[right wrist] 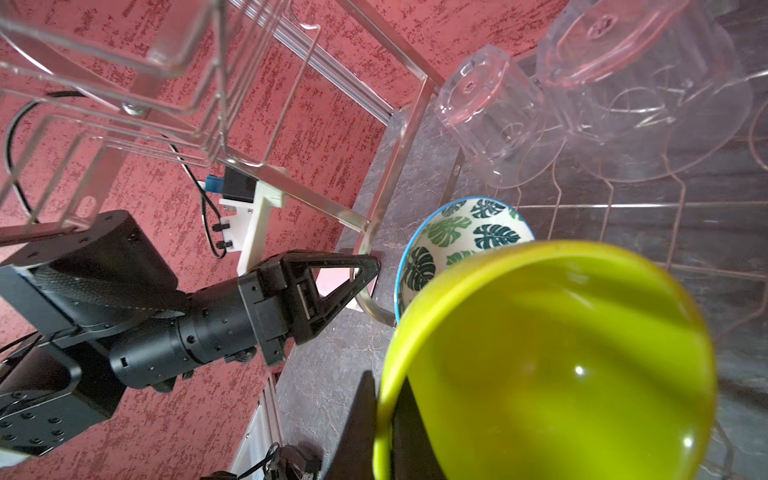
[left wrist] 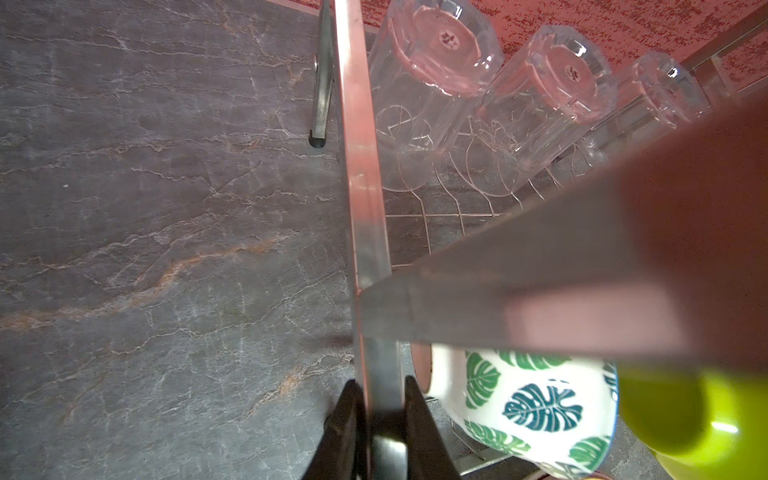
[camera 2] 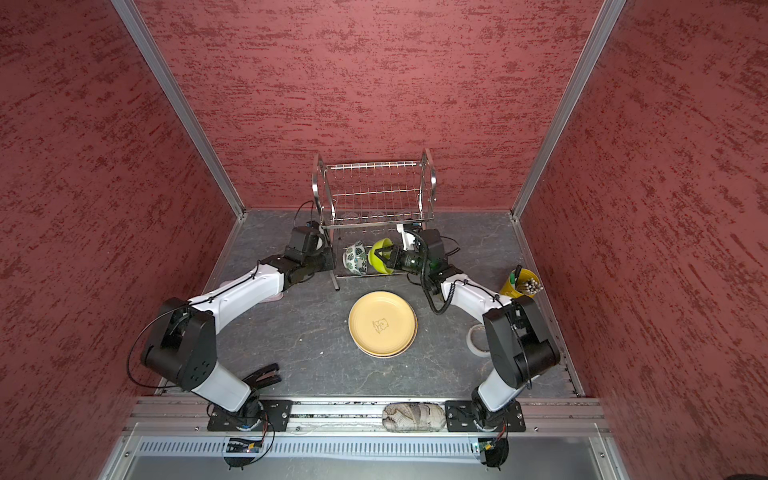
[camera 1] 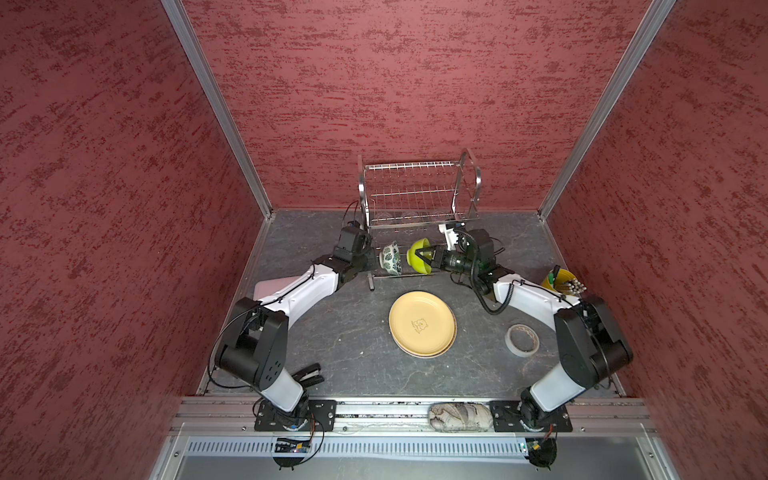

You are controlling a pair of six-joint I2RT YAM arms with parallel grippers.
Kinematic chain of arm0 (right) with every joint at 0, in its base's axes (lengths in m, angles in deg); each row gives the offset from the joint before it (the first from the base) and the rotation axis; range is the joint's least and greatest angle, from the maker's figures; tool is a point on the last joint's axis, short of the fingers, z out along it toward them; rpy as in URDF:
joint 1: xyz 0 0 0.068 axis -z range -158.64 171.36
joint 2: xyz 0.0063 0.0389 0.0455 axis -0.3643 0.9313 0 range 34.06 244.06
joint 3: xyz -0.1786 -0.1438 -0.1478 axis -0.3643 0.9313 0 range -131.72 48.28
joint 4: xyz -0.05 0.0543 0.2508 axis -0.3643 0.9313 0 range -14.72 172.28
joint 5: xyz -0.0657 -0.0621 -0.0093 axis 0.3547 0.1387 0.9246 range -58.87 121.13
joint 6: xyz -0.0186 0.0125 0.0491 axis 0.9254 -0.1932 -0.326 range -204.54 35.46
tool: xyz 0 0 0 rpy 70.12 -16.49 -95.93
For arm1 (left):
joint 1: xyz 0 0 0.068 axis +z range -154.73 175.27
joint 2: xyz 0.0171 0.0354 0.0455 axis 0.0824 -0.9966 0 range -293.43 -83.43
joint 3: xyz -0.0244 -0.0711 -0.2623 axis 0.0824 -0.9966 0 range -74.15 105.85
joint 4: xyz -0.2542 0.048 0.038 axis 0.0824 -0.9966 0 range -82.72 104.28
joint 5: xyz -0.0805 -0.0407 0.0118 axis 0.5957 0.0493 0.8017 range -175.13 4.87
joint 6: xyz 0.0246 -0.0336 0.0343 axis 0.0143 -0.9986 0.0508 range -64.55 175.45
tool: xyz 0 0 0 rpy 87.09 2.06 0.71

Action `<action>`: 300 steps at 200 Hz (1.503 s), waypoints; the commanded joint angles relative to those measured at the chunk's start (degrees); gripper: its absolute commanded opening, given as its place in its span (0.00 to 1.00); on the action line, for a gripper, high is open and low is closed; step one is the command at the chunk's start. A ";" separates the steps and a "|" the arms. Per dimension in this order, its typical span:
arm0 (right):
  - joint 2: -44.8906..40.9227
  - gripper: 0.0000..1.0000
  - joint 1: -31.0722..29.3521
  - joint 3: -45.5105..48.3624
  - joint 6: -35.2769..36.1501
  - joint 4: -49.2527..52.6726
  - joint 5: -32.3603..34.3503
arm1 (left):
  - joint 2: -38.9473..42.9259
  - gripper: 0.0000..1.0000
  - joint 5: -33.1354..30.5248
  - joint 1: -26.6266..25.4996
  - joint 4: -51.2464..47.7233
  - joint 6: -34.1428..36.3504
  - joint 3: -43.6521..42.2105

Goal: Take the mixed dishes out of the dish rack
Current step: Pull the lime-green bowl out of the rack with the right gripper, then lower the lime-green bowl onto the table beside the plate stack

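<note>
Three clear tumblers (left wrist: 428,95) and one green-leaf bowl (camera 1: 390,258) are sitting low in the dish rack (camera 1: 415,187). The right hand (camera 1: 421,257) is clenching the lime-green bowl's rim, and the left hand (left wrist: 384,399) is gripping the rack's upright. One tan-yellow plate (camera 1: 422,324) is lying on another plate on the bench (camera 1: 332,332).

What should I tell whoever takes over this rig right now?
Left claw: shut on the rack, gripping its side bar.
Right claw: shut on the rim of the lime bowl, which is being lifted on its side off the lower shelf.
Done: the yellow plate lies on the table, apparently on top of a stack.
Left: the lime bowl, the leaf bowl beside it, and three upturned glasses at the back of the lower shelf.
</note>
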 commanded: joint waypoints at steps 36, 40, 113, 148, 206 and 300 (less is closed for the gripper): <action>-9.36 0.00 -1.16 4.02 0.48 2.75 0.33 | 2.94 0.20 -0.23 -0.16 2.25 1.12 2.14; -10.34 0.00 -1.18 4.27 0.78 3.60 0.53 | 3.00 0.20 -0.26 -0.16 2.25 1.16 2.11; -20.85 0.00 -4.51 6.56 7.17 26.53 9.61 | 3.84 0.20 -0.07 -0.24 2.71 1.60 1.64; -25.42 0.00 -5.32 5.36 9.83 40.43 16.35 | 3.92 0.20 0.33 -0.24 2.94 1.59 1.41; -30.04 0.00 -5.70 2.84 10.10 59.06 28.29 | 4.05 0.20 0.95 -0.24 3.65 1.34 0.39; -22.42 0.00 -5.61 0.51 13.47 72.59 40.39 | 3.75 0.20 1.17 -0.17 3.90 1.12 0.21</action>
